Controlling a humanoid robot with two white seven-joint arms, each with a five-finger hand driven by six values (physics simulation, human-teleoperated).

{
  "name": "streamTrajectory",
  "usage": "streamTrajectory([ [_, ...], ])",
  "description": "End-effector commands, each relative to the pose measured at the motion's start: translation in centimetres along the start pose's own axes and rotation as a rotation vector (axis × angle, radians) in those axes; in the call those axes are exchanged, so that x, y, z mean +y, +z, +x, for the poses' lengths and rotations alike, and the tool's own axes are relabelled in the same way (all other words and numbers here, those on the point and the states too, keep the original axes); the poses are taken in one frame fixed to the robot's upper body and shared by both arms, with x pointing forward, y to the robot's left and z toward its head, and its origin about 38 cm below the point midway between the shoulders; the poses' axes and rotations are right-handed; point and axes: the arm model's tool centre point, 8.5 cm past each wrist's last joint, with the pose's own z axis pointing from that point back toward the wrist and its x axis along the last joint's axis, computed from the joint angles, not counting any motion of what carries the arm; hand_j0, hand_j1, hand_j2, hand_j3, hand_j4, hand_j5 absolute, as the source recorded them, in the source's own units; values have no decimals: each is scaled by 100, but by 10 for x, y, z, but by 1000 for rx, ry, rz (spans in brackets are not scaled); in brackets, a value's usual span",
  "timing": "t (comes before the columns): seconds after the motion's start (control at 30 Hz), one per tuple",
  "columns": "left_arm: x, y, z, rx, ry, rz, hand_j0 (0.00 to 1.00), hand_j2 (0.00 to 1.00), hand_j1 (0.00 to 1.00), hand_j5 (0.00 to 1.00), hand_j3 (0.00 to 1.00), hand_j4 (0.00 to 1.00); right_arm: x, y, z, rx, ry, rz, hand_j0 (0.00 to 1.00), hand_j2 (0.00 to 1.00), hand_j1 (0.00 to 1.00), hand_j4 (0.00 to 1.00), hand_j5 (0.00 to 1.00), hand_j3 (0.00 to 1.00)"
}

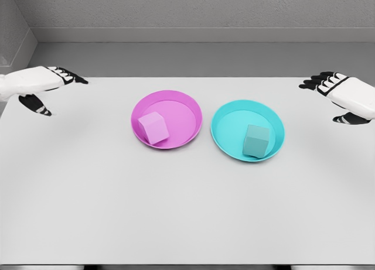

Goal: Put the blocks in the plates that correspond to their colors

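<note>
A pink block (153,127) lies inside the pink plate (184,108) left of centre. Beside it on the right, a teal block (257,141) rests in the teal plate (229,119). My left hand (54,82) hovers at the table's far left edge, fingers spread and holding nothing. At the far right edge my right hand (335,94) is likewise open and empty. Both hands are well apart from the plates.
The white table (176,211) ends at its front edge along the bottom of the view. A grey wall and floor lie behind its back edge.
</note>
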Motion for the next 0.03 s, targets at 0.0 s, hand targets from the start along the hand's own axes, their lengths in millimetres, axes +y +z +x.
streamTrajectory([
  [0.0,5,16,-11,36,2,13,100,100,100,100,100,100,0,0,0,1,-6,-5,100,100,100,100,100,100],
])
